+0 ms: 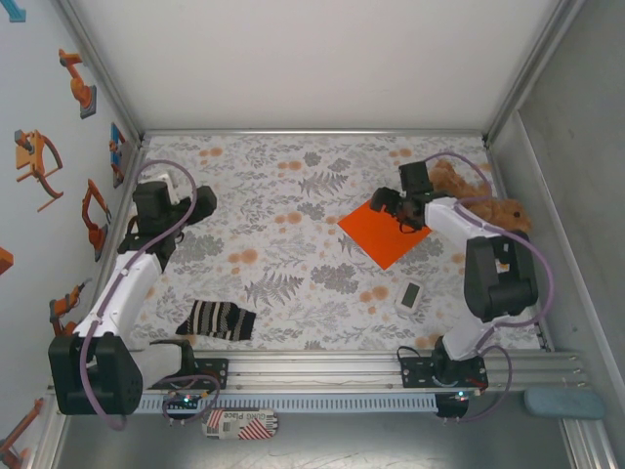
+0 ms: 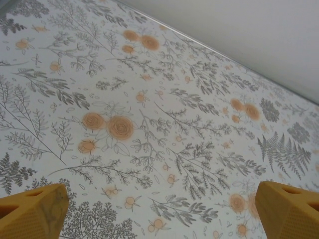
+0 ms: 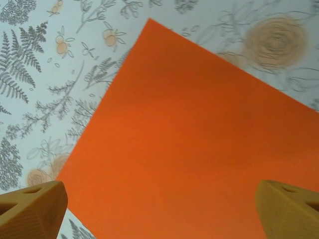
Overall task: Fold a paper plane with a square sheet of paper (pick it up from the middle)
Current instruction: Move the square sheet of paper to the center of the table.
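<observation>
A thin, bright orange square sheet of paper (image 1: 384, 233) lies flat and uncreased on the floral-printed tablecloth (image 1: 293, 205), turned corner-on like a diamond in the right half of the table. The right gripper (image 1: 385, 203) hangs over the sheet's far corner, its yellow fingertips (image 3: 32, 211) spread wide and gripping nothing. The right wrist view looks down on plain orange between them. The tips do not touch the paper. The left gripper (image 2: 162, 211) is also spread wide and empty, poised over bare cloth at the table's left side, well apart from the sheet. A black-and-white striped sock (image 1: 220, 319), a brown plush toy (image 1: 483, 203) and a small white gadget (image 1: 410, 296) lie near the table's edges, none touching the paper. With no fold in the sheet, the job appears to be at its opening step, the approach for the pick-up. The next move would likely call for the right gripper to stay over the edge or corner of the sheet rather than its middle. It would then come down square to the cloth and close gently, so the thin paper bows up into the pinch instead of sliding or crumpling.
</observation>
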Robot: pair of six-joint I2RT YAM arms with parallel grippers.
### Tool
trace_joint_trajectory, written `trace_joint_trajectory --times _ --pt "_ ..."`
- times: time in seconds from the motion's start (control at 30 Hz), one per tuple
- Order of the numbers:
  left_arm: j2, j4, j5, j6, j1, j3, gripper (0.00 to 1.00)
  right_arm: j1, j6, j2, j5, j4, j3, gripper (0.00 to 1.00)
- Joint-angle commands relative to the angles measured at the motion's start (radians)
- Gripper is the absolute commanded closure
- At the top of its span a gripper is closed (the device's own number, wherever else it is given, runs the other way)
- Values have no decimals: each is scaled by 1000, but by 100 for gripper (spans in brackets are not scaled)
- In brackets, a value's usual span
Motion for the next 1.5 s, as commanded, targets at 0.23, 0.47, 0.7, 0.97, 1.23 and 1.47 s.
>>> trace_joint_trajectory --times 0.23,0.47,0.7,0.97,1.23,1.47 --pt "25 -35 57 -11 -17 28 4 17 18 149 -34 -13 101 6" --pt "102 -28 151 -30 -19 63 4 61 -56 219 16 -69 140 8" --pt "161 -13 146 -90 -22 78 4 131 -107 268 -99 -53 150 10" --pt "225 8 162 -159 -43 77 4 335 -287 388 -200 -120 284 13" --pt "256 10 149 -218 -68 74 4 438 -330 395 -302 -111 355 20" --pt "293 -15 203 -248 -120 108 4 415 -161 134 -88 -74 297 25"
